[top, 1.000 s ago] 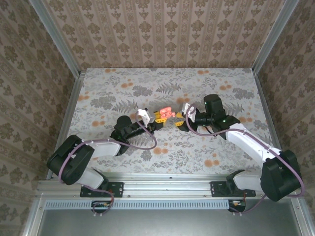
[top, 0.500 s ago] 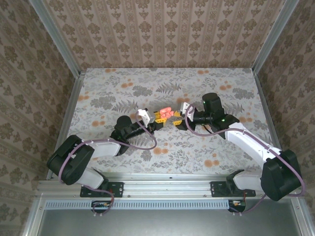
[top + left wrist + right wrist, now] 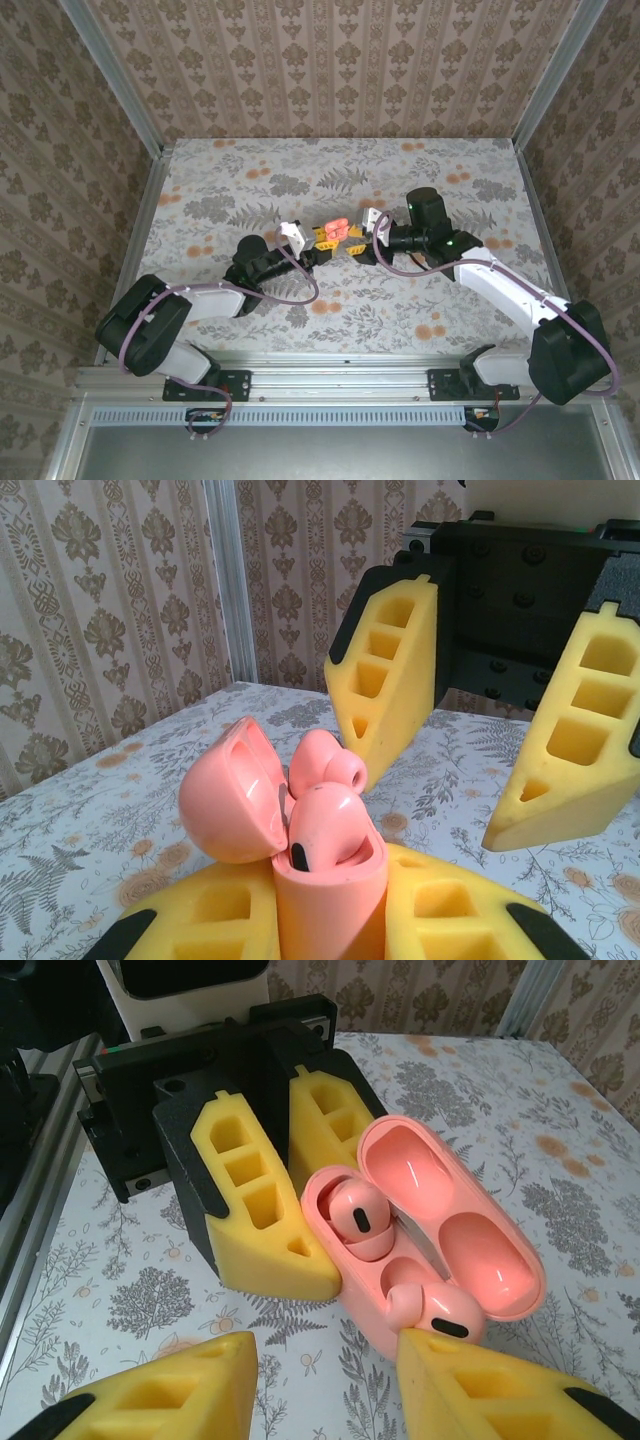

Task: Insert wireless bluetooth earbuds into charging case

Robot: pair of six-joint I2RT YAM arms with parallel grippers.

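My left gripper (image 3: 325,241) (image 3: 330,912) is shut on a coral-pink charging case (image 3: 337,231) (image 3: 325,890) (image 3: 372,1260), whose lid (image 3: 450,1210) hangs open. One pink earbud (image 3: 358,1215) (image 3: 322,828) sits in its slot. A second pink earbud (image 3: 435,1312) (image 3: 328,764) lies half out over the other slot, at the case's rim. It touches the tip of one yellow finger (image 3: 490,1390) of my right gripper (image 3: 362,240) (image 3: 325,1350). That gripper is open right beside the case and has nothing between its fingers.
The floral tablecloth (image 3: 340,180) stretches behind the grippers. Patterned walls and metal rails (image 3: 150,190) close in the table on three sides. The right arm's purple cable (image 3: 395,265) loops just behind its wrist.
My right gripper has slid left, closing in on the case held by the left gripper. The left arm and case have stayed put.
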